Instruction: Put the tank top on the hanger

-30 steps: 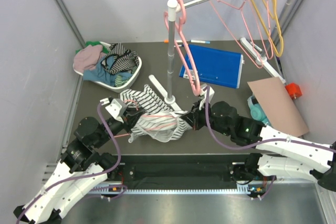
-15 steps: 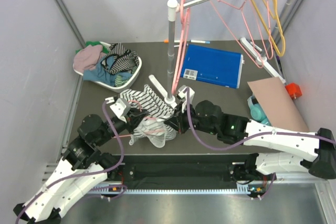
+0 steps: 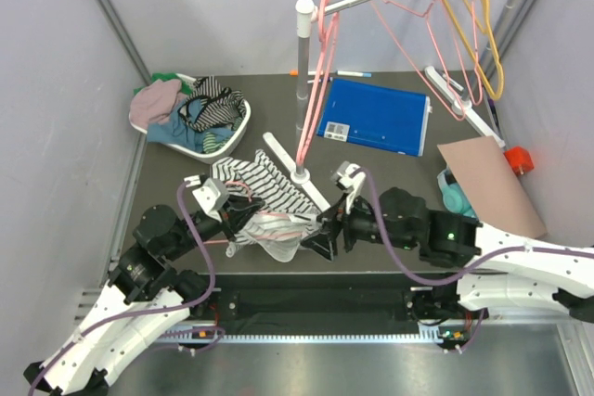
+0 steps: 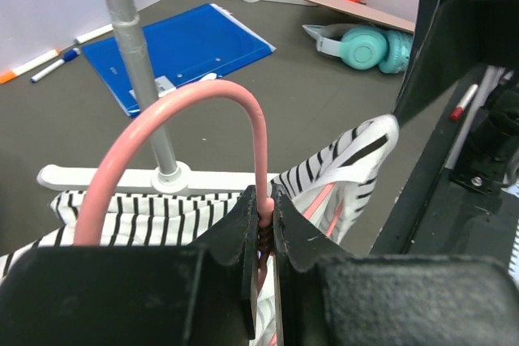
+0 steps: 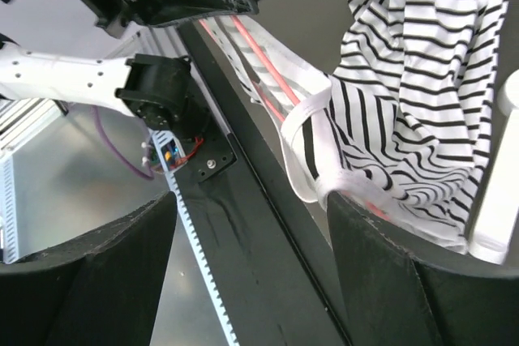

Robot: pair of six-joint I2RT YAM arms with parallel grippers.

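The tank top [image 3: 264,183], white with thin black stripes, is draped over the thin pink hanger [image 3: 276,220] just in front of the rack's base. My left gripper [image 3: 237,213] is shut on the hanger's twisted neck [image 4: 266,218]; the hook [image 4: 186,103] curves up above the jaws. Striped fabric [image 4: 349,160] hangs on both sides of them. My right gripper [image 3: 311,236] stands open at the top's near right edge. In the right wrist view its fingers [image 5: 389,281] are spread wide with nothing between them, and the top's hem [image 5: 324,160] and hanger wire [image 5: 268,62] lie just beyond.
A clothes rack pole [image 3: 303,90] stands behind the top, with a thick pink hanger [image 3: 320,71], thin pink ones and a yellow hanger [image 3: 478,34] on its rail. A basket [image 3: 237,132] of clothes sits at back left. At right lie a blue folder [image 3: 376,118], cardboard [image 3: 487,183] and teal headphones [image 3: 455,197].
My right gripper has gone from shut to open, letting go of the top, and has drawn back toward the near right. The left gripper has kept its hold on the hanger.
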